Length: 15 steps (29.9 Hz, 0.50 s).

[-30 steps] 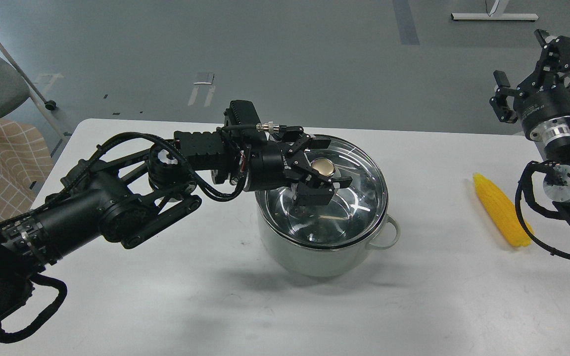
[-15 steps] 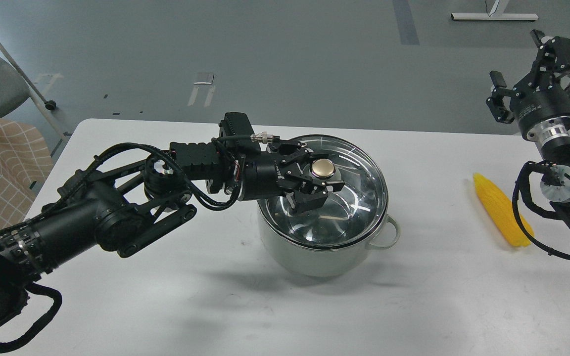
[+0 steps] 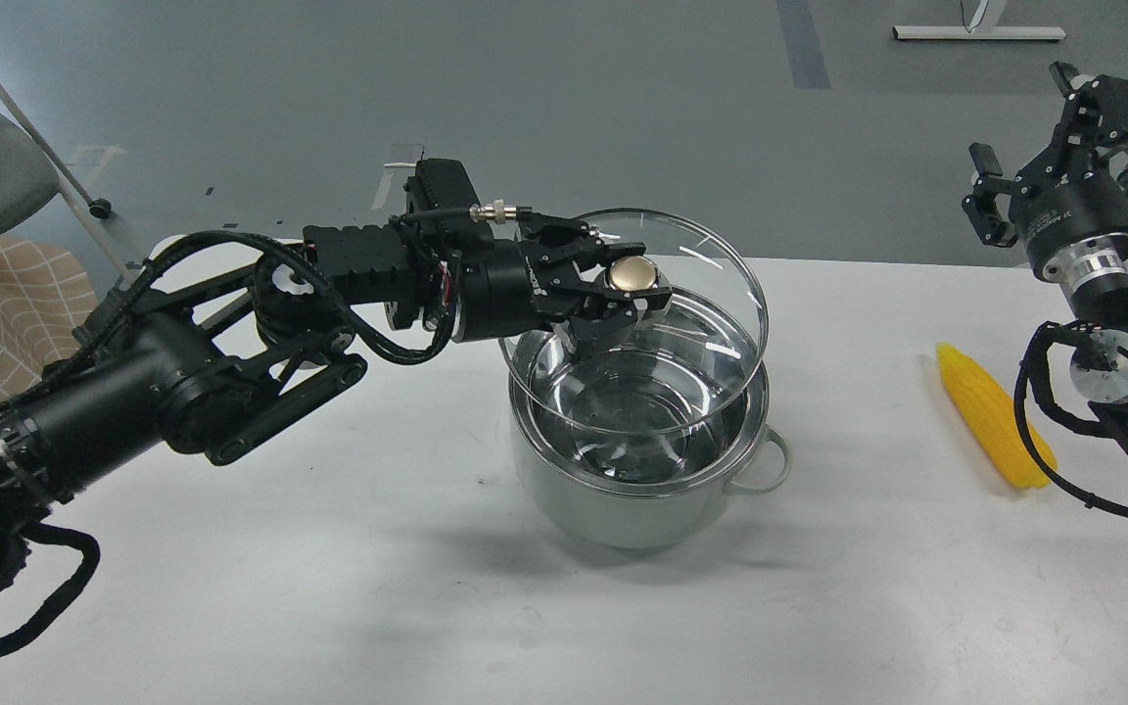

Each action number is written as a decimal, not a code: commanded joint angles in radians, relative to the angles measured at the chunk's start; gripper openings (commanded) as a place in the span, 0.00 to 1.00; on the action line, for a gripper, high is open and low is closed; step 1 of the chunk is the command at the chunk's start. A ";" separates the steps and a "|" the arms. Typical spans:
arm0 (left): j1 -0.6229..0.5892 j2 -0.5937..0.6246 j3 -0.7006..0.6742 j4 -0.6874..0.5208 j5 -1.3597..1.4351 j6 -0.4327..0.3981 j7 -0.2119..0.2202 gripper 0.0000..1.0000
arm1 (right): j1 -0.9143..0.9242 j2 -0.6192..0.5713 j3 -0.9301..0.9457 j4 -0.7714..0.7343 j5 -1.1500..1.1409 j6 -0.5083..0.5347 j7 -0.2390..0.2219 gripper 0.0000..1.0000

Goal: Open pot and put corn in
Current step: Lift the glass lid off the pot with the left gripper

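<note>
The left claw (image 3: 623, 294) covers the stem under the gold knob (image 3: 634, 276), so where its fingers meet the stem cannot be seen. The glass lid (image 3: 691, 323) overlaps the far rim of the pot (image 3: 623, 499), and reflections blur what lies inside. The pot's left handle is out of sight. The right claw (image 3: 1024, 127) is dark and seen partly end-on; its fingers are spread. The right arm is cut off by the picture's right edge and crosses the near tip of the corn (image 3: 990, 411). The worktop (image 3: 329, 587) runs past the bottom edge.
</note>
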<state>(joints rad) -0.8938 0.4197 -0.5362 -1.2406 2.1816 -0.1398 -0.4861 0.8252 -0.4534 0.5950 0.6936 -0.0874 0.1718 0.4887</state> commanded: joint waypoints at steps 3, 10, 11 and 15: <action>-0.036 0.207 -0.004 -0.059 0.000 0.002 -0.003 0.00 | 0.000 -0.004 0.000 0.001 0.000 0.000 0.000 1.00; 0.039 0.456 0.002 -0.083 -0.066 0.085 -0.003 0.00 | 0.000 -0.013 0.000 0.006 0.000 0.000 0.000 1.00; 0.053 0.480 0.002 -0.085 -0.081 0.094 -0.003 0.00 | 0.000 -0.013 0.000 0.006 0.000 0.000 0.000 1.00; 0.163 0.579 0.001 -0.079 -0.111 0.193 -0.003 0.00 | -0.001 -0.013 0.000 0.006 0.000 0.000 0.000 1.00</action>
<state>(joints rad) -0.8084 0.9380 -0.5330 -1.3255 2.0848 -0.0155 -0.4890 0.8243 -0.4662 0.5954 0.6995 -0.0875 0.1719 0.4887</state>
